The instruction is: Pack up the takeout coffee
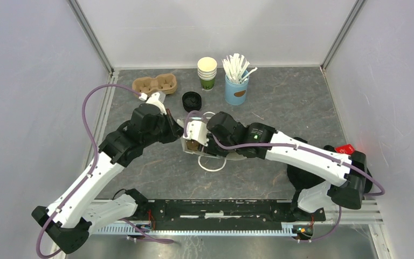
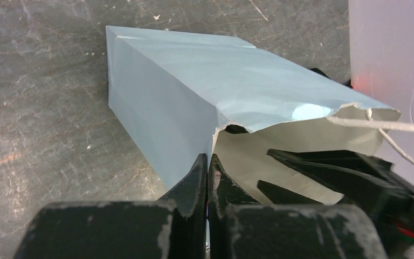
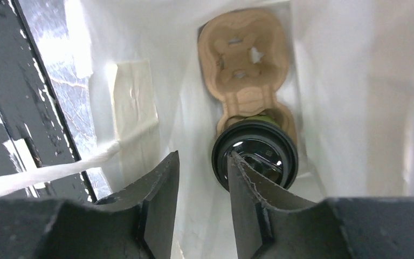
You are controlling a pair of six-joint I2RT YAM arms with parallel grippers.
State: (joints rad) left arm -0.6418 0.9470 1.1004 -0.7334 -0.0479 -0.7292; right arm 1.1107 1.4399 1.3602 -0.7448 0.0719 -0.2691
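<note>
A light blue paper bag (image 1: 194, 131) lies on its side mid-table. My left gripper (image 2: 208, 159) is shut on the edge of the bag's mouth (image 2: 215, 135) and holds it open. My right gripper (image 3: 203, 157) is open and empty, reaching into the bag; its black fingers (image 2: 323, 160) also show in the left wrist view. Inside the bag the takeout coffee (image 3: 255, 153), green-sided with a round black lid, sits in one pocket of a brown cardboard carrier (image 3: 242, 54). The right fingertip lies just in front of the lid. The coffee is hidden in the top view.
At the back stand a stack of lidless cups (image 1: 207, 73), a blue holder of white stirrers (image 1: 236, 86), a stack of black lids (image 1: 192, 100) and a spare cardboard carrier (image 1: 154, 84). The bag's white string handle (image 1: 211, 164) loops onto the table.
</note>
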